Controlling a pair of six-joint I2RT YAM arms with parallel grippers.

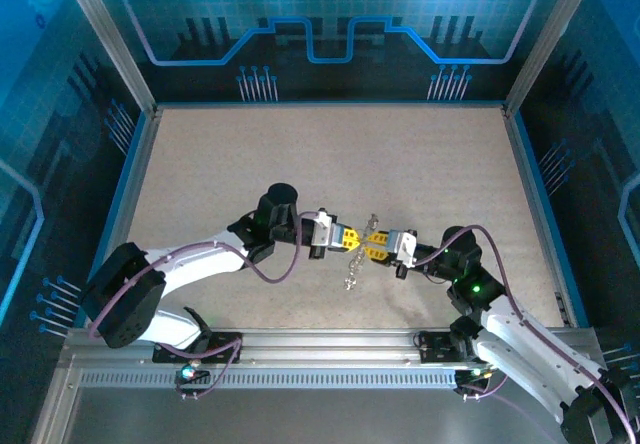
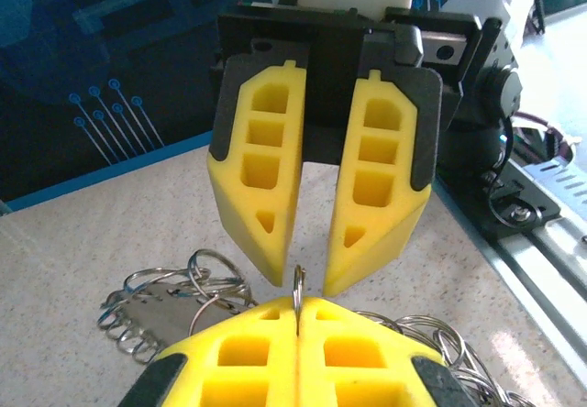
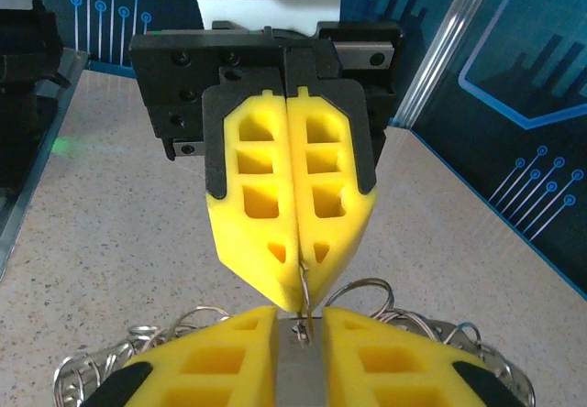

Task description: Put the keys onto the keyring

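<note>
Your left gripper is pinched tight on the keyring, mid-desk and nearer the near edge. Your right gripper has its jaws slightly apart around the same wire. It looks thin, light, stiff and slippery, so I'd pinch the wire itself, close beside the left tips.

Speckled beige tabletop sits inside blue circuit-patterned walls, perhaps backlit, between 2 aluminium posts.
</note>
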